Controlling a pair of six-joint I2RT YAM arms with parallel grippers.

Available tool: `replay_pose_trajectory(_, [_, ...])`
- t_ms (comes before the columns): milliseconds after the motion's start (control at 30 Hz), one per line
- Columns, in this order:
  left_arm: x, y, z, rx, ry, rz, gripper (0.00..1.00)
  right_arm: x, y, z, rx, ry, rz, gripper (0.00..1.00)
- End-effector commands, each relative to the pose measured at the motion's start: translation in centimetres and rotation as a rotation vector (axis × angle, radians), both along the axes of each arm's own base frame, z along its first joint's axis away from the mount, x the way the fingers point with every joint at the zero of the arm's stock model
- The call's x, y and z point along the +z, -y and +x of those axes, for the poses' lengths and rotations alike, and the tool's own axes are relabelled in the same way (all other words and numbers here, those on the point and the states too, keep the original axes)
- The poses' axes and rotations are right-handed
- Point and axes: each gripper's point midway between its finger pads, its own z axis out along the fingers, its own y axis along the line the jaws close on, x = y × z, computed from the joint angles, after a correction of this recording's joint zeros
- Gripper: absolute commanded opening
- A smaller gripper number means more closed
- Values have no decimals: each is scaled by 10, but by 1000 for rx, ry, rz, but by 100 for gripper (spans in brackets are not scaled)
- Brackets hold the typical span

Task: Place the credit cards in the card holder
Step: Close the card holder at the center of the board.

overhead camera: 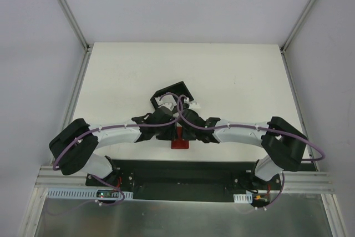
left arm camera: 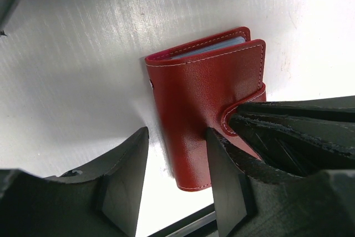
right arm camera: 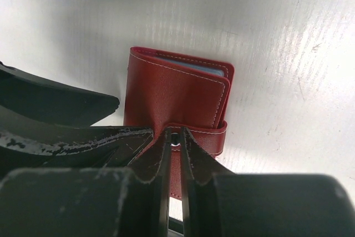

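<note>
The red card holder point(left arm camera: 199, 104) lies folded shut on the white table, its snap tab wrapped over the front; it also shows in the right wrist view point(right arm camera: 172, 90) and from above point(overhead camera: 179, 144). Pale blue edges of the credit cards point(left arm camera: 213, 48) show inside its open end, as they do in the right wrist view point(right arm camera: 191, 66). My left gripper point(left arm camera: 176, 176) is open, one finger beside the holder's spine edge and the other over its cover. My right gripper point(right arm camera: 175, 137) is shut, its tips pressed down on the snap tab point(right arm camera: 208, 134).
A black open-sided box point(overhead camera: 172, 94) stands just behind the two grippers. The black base plate point(overhead camera: 177, 173) runs along the table's near edge, close below the holder. Both arms meet at the table's middle.
</note>
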Motion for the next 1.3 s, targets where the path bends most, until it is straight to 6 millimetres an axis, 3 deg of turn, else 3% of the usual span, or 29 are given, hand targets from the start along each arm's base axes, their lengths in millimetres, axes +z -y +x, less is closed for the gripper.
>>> replay_pose_trajectory(0, [-6,-14,-3,34,-9,43,45,-45,47,-39,20,-141,-243,9])
replay_pose_trajectory(333, [-5,-14,-2,39,-5,42,45,-52,61,-42,6,-140,-346,9])
replay_pose_trajectory(1267, [-4,-19,-4,66,-2,31,45,-69,67,-63,-17,-106,-385,11])
